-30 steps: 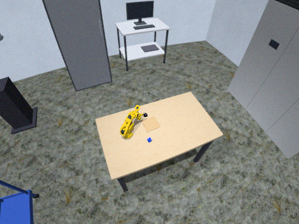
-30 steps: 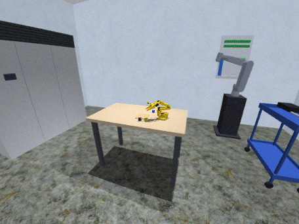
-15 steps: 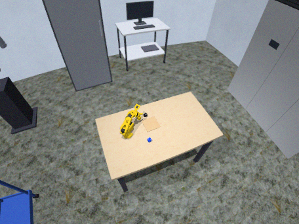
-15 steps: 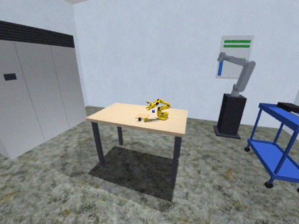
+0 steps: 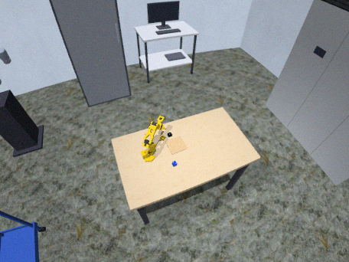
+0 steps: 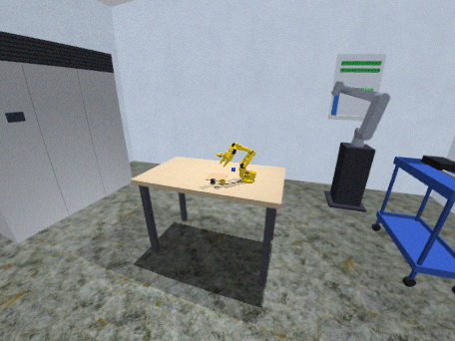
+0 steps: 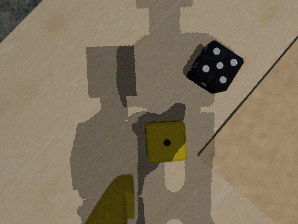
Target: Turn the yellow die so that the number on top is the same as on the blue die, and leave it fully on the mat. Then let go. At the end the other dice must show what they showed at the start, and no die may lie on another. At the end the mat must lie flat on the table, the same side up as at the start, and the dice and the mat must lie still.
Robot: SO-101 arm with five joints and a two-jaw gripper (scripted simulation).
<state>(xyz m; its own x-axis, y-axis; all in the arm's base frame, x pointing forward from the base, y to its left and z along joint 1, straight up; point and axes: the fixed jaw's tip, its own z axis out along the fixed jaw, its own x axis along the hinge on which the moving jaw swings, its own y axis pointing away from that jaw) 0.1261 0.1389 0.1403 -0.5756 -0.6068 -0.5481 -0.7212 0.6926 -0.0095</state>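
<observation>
The yellow die [image 7: 166,142] lies on the bare table top with one pip up, its corner close to the corner of the tan mat [image 7: 260,150]. It also shows in the exterior view [image 6: 222,182]. My gripper [image 6: 223,160] hangs above it, partly open and empty; one yellow jaw [image 7: 112,205] shows at the bottom of the wrist view. The blue die [image 5: 174,163] sits on the table in front of the mat [image 5: 176,145]; its top number is too small to read.
A black die [image 7: 215,66] showing five lies on the table beside the mat's edge, a little beyond the yellow die. The arm's base [image 5: 148,155] stands left of the mat.
</observation>
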